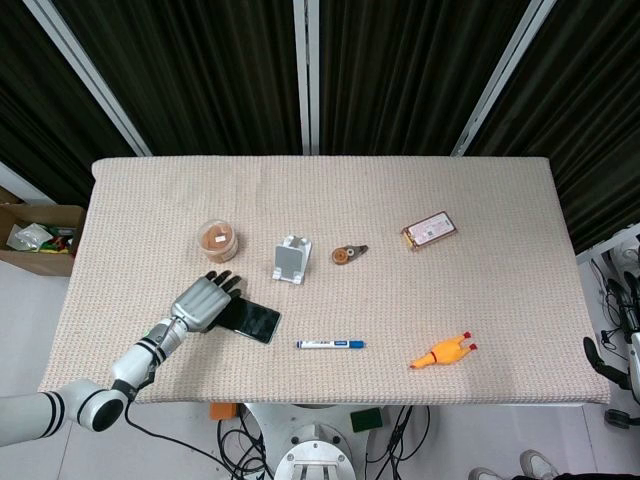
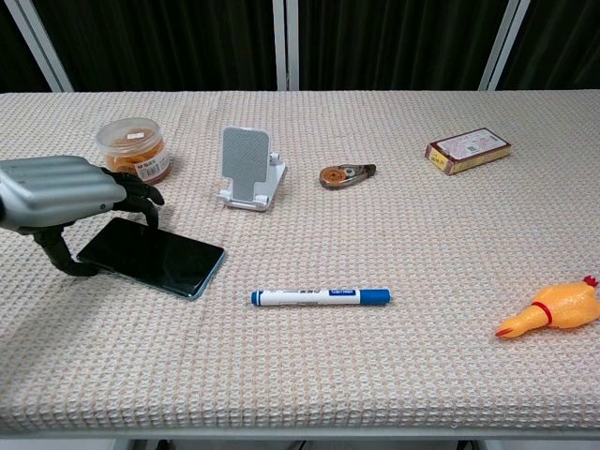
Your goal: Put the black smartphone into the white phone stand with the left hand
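The black smartphone (image 1: 254, 321) (image 2: 155, 255) lies flat on the woven table cover at the front left. My left hand (image 1: 203, 301) (image 2: 61, 192) arches over its left end. The thumb presses the near left corner and the curled fingers touch the far edge, so the hand grips the phone's end. The white phone stand (image 1: 290, 259) (image 2: 247, 169) stands upright and empty, a short way behind and to the right of the phone. My right hand is at the right edge of the head view.
A round jar (image 1: 216, 240) (image 2: 136, 148) stands just behind the left hand. A correction tape (image 2: 345, 174), a blue pen (image 2: 319, 297), a flat box (image 2: 468, 150) and a rubber chicken (image 2: 553, 309) lie to the right.
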Controlling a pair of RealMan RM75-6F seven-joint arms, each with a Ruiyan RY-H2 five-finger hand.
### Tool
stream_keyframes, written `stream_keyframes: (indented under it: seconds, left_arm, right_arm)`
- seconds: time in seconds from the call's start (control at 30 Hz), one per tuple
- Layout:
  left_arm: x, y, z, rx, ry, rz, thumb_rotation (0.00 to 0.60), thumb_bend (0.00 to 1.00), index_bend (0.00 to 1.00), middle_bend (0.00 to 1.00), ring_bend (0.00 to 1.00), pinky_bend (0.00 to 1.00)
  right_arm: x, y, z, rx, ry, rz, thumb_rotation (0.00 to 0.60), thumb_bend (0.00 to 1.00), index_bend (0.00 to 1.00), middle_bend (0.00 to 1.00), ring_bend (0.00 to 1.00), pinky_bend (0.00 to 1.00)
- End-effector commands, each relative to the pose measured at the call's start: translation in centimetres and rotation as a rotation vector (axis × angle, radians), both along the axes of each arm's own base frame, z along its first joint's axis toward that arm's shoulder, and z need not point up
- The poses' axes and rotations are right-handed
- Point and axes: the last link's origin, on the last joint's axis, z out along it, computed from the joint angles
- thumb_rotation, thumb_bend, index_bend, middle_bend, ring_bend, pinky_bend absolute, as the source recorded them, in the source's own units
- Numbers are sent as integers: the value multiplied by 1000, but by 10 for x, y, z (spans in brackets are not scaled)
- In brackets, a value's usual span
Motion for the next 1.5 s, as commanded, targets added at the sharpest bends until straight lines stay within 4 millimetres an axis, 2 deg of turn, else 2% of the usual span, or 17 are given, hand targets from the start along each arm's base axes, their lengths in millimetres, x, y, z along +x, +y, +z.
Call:
stream_keyframes:
  seconds: [0.03, 0.23, 0.43, 0.6, 0.77, 0.93, 1.2, 1.4, 1.5]
  left_arm:
    - [-2, -1, -1, -1, -3, -1, 600, 205, 489, 97, 70, 215]
    - [1, -4, 0, 10, -71, -20, 600, 266, 649, 181, 106, 224]
    - [2, -7, 5, 5, -127, -68, 600, 366, 701, 310, 179, 284]
    - [1, -8, 6, -2, -126, -106, 600, 390, 708, 396, 262, 383]
    - [2, -8, 5, -8, -143, -120, 600, 420, 728, 526, 400, 531]
    - [2, -7, 7, -14, -148, -126, 600, 441, 751, 642, 508, 626]
    - [2, -10, 15, -20, -203, -101, 600, 444, 763, 700, 559, 656]
    - [6, -10, 39, 13, -276, -106, 600, 449, 774, 713, 572, 660]
    - [10, -6, 58, 68, -272, -160, 600, 450, 773, 721, 579, 660]
  right_arm:
    - [0, 0, 0, -1, 1, -1, 600, 379, 0, 0, 0, 0]
    - [0, 1, 0, -2, 2, -3, 600, 379, 0, 0, 0, 0]
    - [0, 0, -1, 2, 3, -1, 600, 379, 0, 0, 0, 0]
    - [1, 0, -2, 4, 4, 2, 600, 379, 0, 0, 0, 0]
    - [1, 0, -1, 4, 5, -2, 600, 379, 0, 0, 0, 0]
    - [2, 0, 0, 2, 5, 1, 600, 379, 0, 0, 0, 0]
    - [2, 0, 0, 4, 5, 2, 600, 379, 0, 0, 0, 0]
    - [2, -1, 0, 4, 6, 1, 600, 379, 0, 0, 0, 0]
    - [1, -1, -1, 5, 5, 0, 600, 379, 0, 0, 0, 0]
